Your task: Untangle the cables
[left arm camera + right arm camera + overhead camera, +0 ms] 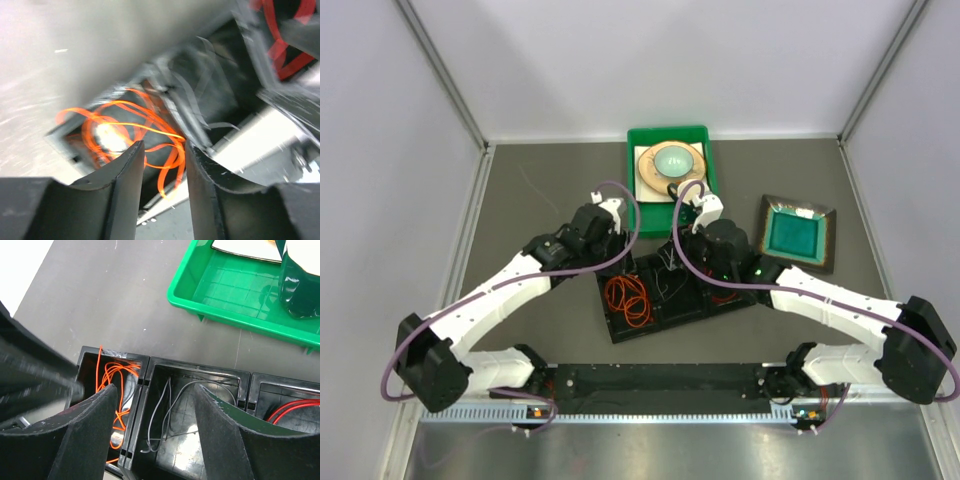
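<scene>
Top external view shows a dark grey tabletop (550, 190) with both arms reaching in over a black three-compartment tray (605, 308) at its centre. A green bin (632, 160) holding crockery sits beyond the tray, and a teal square dish (798, 235) lies off to the right. The cables lie apart, one to a compartment: the orange cable (628, 298) is heaped in loose loops in the left one, the pale grey cable (168, 392) is spread thinly over the floor of the middle one, and the red cable (292, 407) is in the right one. No strand visibly crosses a divider, though one orange strand climbs the far wall of its compartment. The left pincer (164, 147) hangs over the orange heap with its fingers moderately parted. The wrist picture is blurred, but nothing seems to be clamped between them. The right pincer (155, 387) hovers above the middle compartment, spread wide and empty, framing the grey strand. By this layout the sorting looks nearly finished, and the step in hand is probably settling the orange cable into place. The next move probably calls for drawing the left pincer straight up so no loop snags a finger. If the grey cable needs tidying, the right fingers would have to drop between the tray walls and close on a thin strand lying flat.
</scene>
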### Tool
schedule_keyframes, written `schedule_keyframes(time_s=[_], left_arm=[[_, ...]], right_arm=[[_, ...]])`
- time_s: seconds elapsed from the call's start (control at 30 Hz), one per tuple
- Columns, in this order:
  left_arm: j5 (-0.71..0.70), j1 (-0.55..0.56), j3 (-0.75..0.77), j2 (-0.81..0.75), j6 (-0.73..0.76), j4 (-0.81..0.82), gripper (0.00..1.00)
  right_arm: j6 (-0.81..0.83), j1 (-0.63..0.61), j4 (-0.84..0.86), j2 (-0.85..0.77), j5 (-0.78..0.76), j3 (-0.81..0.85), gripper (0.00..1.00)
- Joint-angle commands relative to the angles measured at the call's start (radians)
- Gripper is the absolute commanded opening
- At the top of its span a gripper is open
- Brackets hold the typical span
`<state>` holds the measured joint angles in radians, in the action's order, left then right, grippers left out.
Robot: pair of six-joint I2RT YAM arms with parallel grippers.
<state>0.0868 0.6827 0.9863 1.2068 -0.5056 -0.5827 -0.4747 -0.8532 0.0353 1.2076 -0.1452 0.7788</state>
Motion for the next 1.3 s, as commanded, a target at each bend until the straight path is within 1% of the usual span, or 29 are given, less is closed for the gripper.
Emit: schedule_keyframes(time_s=[0.0,0.1,0.17,0.33,0.4,0.53,0.57,0.63,0.67,0.7,0.73,0.83,0.97,1.07,1.17,1.27], left_arm=[[-0.246,0.000,0.060,0.049,-0.068,-0.052,0.43],[-0.249,0.000,0.086,0.109,-0.131,-0.107,0.45],[-0.246,0.000,0.077,0.129,-0.160,-0.106,0.47],[-0.257,0.000,-0.029,0.140,-0.256,0.010,0.45],[-0.268,0.001,-0.040,0.142,-0.298,0.020,0.44],[-0.279,0.002,-0.060,0.145,-0.321,0.044,0.42],[-0.282,0.002,-0.063,0.146,-0.324,0.055,0.40],[-0.280,0.002,-0.077,0.146,-0.326,0.072,0.35],[-0.279,0.002,-0.077,0.148,-0.324,0.079,0.30],[-0.279,0.002,-0.074,0.151,-0.320,0.078,0.10],[-0.272,0.002,-0.064,0.154,-0.314,0.077,0.00],[-0.269,0.009,-0.049,0.116,-0.283,0.064,0.00],[-0.306,0.052,-0.066,-0.050,-0.232,0.090,0.00],[-0.294,0.058,-0.069,-0.122,-0.197,0.084,0.00],[-0.265,0.066,-0.095,-0.173,-0.166,0.099,0.00],[-0.223,0.067,-0.124,-0.182,-0.180,0.072,0.00]], right_arm=[[-0.007,0.011,0.023,0.001,0.009,0.023,0.63],[-0.007,0.011,0.020,-0.006,0.007,0.017,0.63],[-0.007,0.011,0.017,-0.010,0.004,0.013,0.63],[-0.015,0.011,0.015,-0.003,0.015,0.011,0.65],[-0.016,0.011,0.014,-0.008,0.015,0.011,0.65],[-0.018,0.009,0.011,-0.017,0.007,0.004,0.65],[-0.018,0.009,0.009,-0.019,0.006,0.004,0.65],[-0.016,0.011,0.009,-0.019,0.006,0.004,0.65],[-0.016,0.011,0.012,-0.019,0.006,0.004,0.65],[-0.015,0.011,0.011,-0.019,0.009,0.004,0.65],[-0.016,0.011,0.012,-0.019,0.010,0.005,0.65],[-0.016,0.011,0.012,-0.022,0.007,0.004,0.65],[-0.010,0.011,0.017,-0.025,0.004,-0.001,0.64],[-0.008,0.011,0.021,-0.023,-0.004,-0.001,0.64],[-0.008,0.011,0.034,-0.020,-0.002,-0.001,0.63],[-0.010,0.011,0.037,-0.013,0.004,0.000,0.63]])
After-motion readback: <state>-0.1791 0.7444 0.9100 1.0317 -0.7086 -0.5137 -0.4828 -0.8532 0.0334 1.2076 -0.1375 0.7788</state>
